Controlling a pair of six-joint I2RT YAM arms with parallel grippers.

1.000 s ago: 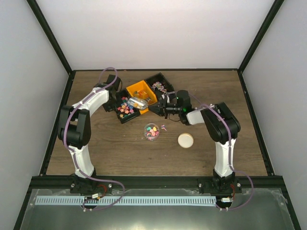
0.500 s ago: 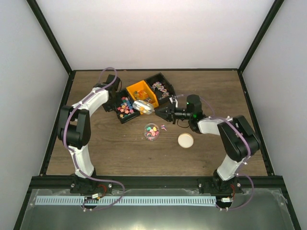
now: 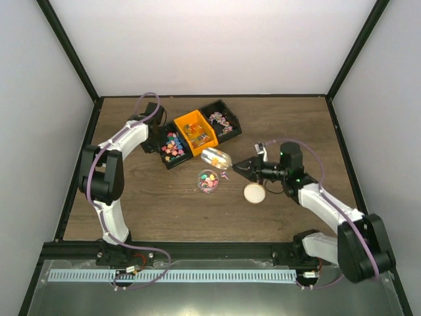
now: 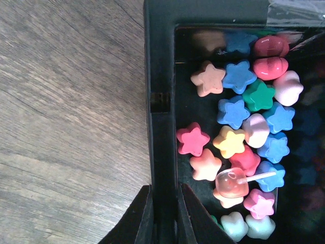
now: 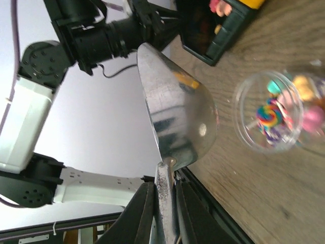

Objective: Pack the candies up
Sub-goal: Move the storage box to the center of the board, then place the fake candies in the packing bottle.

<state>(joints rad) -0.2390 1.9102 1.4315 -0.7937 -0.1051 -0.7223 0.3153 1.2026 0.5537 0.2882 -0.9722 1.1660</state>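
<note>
Candies (image 4: 238, 137): stars and rounded pieces in pink, blue, green, yellow and peach, heaped in black tray (image 4: 160, 61), with a clear pink lollipop (image 4: 231, 183) lying on top. More in orange bin (image 3: 196, 131) and in second black tray (image 3: 222, 120); all three containers side by side in a slanting row at the far middle of table (image 3: 131, 197). A further lot in clear jar (image 3: 208, 180), open and upright, near side of the row; swirl lollipop (image 5: 269, 116) among them. One pink piece (image 3: 224, 175) loose on the wood, just beside the jar on its right.

Scoop (image 3: 216, 158): metal, bowl held above the table between orange bin and jar, apart from both; contents not clear. Handle clamped between the jaws of right gripper (image 5: 163, 213).

Left gripper (image 4: 165, 218): jaws closed on a side wall of the black tray, one finger on each face.

Lid (image 3: 254, 193): cream, round, flat on the table right of the jar, close under the right gripper in the top view.
</note>
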